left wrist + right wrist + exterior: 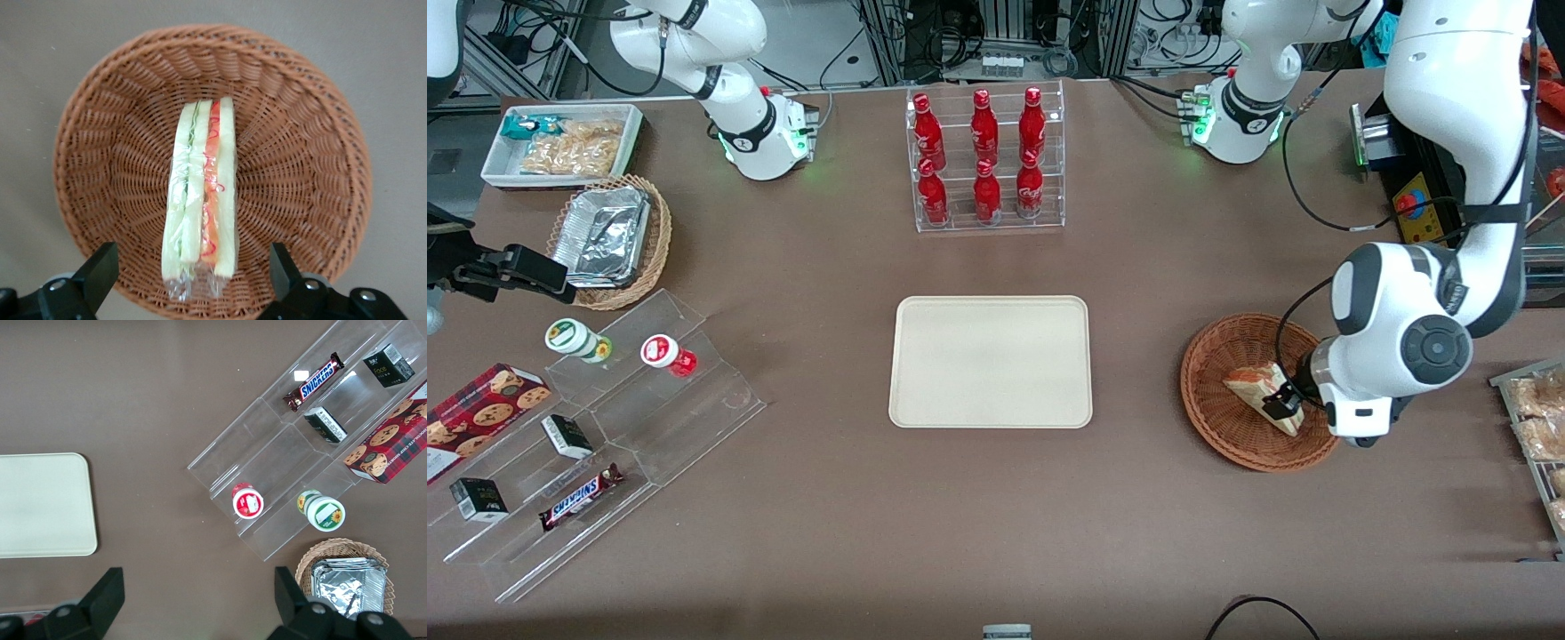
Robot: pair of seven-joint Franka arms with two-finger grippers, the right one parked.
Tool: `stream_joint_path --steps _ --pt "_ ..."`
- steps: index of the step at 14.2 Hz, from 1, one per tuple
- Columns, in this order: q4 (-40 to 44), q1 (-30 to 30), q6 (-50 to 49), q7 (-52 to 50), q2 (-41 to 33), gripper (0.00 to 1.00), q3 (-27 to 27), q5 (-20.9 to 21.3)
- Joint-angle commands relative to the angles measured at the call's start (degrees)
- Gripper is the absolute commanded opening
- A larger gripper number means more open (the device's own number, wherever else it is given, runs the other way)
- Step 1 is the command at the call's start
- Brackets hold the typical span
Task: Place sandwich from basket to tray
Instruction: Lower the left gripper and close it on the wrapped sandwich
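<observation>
in the round reddish-brown woven wicker basket (pixel 1232 404), which sits on the brown worktop (pixel 1138 498) toward the working arm's end from the flat cream-beige rectangular tray (pixel 991 361), lies the small triangular wedge sandwich (pixel 200 190) of pale white bread, wrapped in clear film, with green and red-orange filling showing along its cut edge. it rests on the basket's floor with that cut edge turned up toward the wrist camera.

the left arm's tool (pixel 193 280) hangs low over the basket, directly above the sandwich, its two black fingers (pixel 100 273) spread wide, one on each bread face and neither visibly touching the bread. in the front view the tool (pixel 1282 402) sits right at the wedge, still above the basket's rim.

the sandwich looks light and very soft; the bread would likely crush and the layers slide apart under a hard squeeze, and the glossy film may be slippery. the best hold, i judge, is across the two flat bread faces near the wedge's middle, closing only until the film stops giving. the tray is bare and well apart from the basket, so the carry toward it should be unobstructed.
</observation>
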Motion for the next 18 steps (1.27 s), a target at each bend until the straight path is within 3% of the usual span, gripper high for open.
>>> stream_joint_path --steps 1,6,8,10,14,18 --pt "-6.29 0.04 7.17 -1.39 -1.16 1.00 -0.11 0.65" --pt "-10.00 0.57 12.28 -1.39 -0.11 0.97 -0.11 0.74" --pt "-9.65 0.57 12.56 -1.48 0.51 0.58 -0.11 0.65" --pt "-9.21 0.57 12.38 -1.48 0.43 0.33 -0.02 0.57" --pt "-6.66 -0.48 10.37 -1.48 -0.10 0.28 -0.28 0.74" --pt "0.26 -8.28 -0.33 -4.98 -1.51 0.26 -0.28 0.74"
